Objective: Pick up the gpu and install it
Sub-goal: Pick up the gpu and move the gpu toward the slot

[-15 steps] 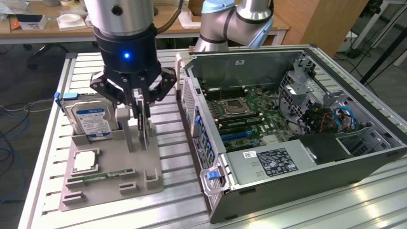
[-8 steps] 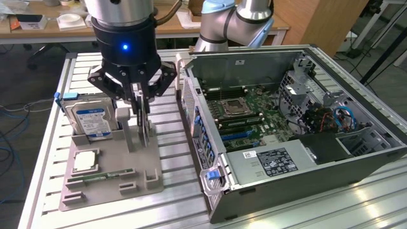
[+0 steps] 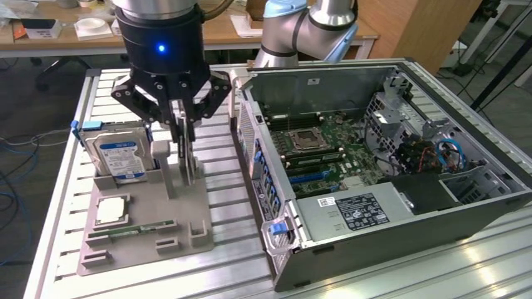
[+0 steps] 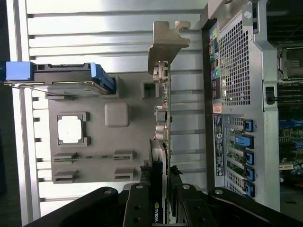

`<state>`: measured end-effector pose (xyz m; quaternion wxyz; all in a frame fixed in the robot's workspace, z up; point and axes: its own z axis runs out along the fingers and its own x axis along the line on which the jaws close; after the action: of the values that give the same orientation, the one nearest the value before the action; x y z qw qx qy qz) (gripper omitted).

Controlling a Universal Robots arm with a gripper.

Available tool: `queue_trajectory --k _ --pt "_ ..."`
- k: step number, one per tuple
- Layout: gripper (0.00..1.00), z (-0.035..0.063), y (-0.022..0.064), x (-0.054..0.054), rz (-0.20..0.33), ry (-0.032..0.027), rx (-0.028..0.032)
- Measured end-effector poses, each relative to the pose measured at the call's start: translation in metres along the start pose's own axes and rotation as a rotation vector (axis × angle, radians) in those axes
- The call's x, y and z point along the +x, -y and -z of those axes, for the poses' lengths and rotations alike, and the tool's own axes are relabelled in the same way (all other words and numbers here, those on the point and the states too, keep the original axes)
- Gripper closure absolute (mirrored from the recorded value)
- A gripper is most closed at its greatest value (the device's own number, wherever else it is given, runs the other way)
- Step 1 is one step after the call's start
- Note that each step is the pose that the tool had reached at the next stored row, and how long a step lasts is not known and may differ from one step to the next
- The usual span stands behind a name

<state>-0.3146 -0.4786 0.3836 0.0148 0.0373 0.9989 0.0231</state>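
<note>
The gpu is held in my gripper, clear of the grey holder, its metal bracket at the far end. In the exterior view the gpu is a thin dark card hanging from the gripper above the holder beside the computer case. My gripper hangs straight over the card. In the wrist view the gripper has one finger on each side of the card's near end. The jaws are closed on the card.
A silver hard drive with a blue-white label stands at the holder's back. A processor chip and a green memory stick lie in the holder's front. The open case shows its motherboard. A second arm stands behind.
</note>
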Motion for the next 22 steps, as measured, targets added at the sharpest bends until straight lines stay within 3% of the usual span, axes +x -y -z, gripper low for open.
queue_trajectory --k 17,22 --pt "0.74 0.0286 -0.0013 -0.001 0.000 0.0000 0.0000" --pt "0.74 0.0309 -0.0015 -0.001 0.000 0.0000 0.0000"
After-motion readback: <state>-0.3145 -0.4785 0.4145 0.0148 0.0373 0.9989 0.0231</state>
